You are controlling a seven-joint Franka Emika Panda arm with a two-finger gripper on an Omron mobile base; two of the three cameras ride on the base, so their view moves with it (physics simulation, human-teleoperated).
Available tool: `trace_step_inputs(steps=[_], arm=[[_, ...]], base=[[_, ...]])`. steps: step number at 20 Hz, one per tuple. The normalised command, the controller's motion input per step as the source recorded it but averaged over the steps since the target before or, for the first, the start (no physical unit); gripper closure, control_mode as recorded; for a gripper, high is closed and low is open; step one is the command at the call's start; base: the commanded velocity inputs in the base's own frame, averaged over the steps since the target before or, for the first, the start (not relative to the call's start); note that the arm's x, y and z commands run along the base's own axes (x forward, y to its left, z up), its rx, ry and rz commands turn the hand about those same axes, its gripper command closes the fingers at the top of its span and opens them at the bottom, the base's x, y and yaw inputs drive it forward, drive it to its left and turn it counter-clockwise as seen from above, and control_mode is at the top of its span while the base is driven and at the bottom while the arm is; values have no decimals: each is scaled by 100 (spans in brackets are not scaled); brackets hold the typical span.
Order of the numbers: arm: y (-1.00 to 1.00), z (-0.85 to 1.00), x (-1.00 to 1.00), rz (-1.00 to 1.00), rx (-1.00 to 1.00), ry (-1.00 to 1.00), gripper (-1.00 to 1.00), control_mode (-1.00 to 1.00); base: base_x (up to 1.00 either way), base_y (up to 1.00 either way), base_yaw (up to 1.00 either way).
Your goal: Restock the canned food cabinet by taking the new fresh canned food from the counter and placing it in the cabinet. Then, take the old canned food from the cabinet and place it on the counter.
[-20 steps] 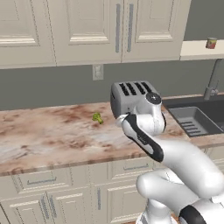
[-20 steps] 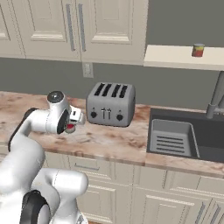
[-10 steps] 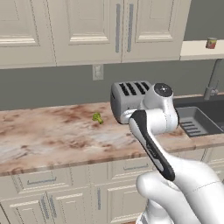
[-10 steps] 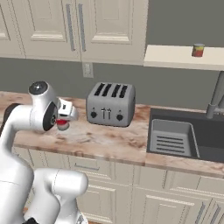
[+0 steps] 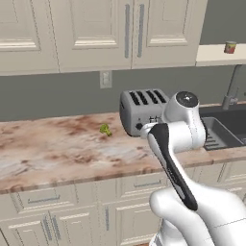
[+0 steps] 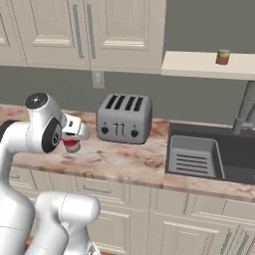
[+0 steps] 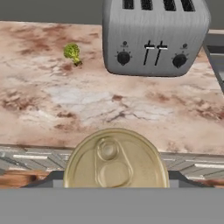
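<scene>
My gripper (image 6: 72, 137) is shut on the new fresh canned food (image 6: 71, 145), a small red can with a pale lower band, held just above the counter (image 6: 124, 160) near its front edge, left of the toaster. In the hand view the can's gold pull-tab lid (image 7: 116, 161) sits between my dark fingertips (image 7: 51, 177). The old canned food (image 6: 222, 57) (image 5: 230, 47), red with a yellowish-green label, stands on the cream shelf of the canned food cabinet (image 6: 196, 66) (image 5: 214, 56) up at the right.
A silver toaster (image 6: 124, 118) (image 5: 140, 111) (image 7: 154, 37) stands on the counter (image 5: 57, 149) beside the dark sink (image 6: 209, 155) with its faucet (image 6: 245, 110). A small broccoli piece (image 5: 104, 129) (image 7: 72, 53) lies left of the toaster. Closed cream cabinet doors (image 5: 96, 31) hang above.
The arm's upper joints have swung up and away from the toaster. The can stays gripped but has been lifted and drawn back a little toward me.
</scene>
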Motion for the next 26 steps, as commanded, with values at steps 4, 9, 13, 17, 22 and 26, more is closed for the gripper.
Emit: trace_step_inputs(steps=[4, 9, 13, 17, 22, 26], arm=[[0, 0, 0, 0, 0, 0, 100, 100], [0, 0, 0, 0, 0, 0, 100, 100], [0, 0, 0, 0, 0, 0, 100, 100], [0, 0, 0, 0, 0, 0, 100, 100], [0, 0, 0, 0, 0, 0, 100, 100], [0, 0, 0, 0, 0, 0, 100, 100]], base=[[4, -97, -15], [27, -100, -11], [32, -100, -5], [45, -92, -1], [55, -59, 0], [49, -31, 0]])
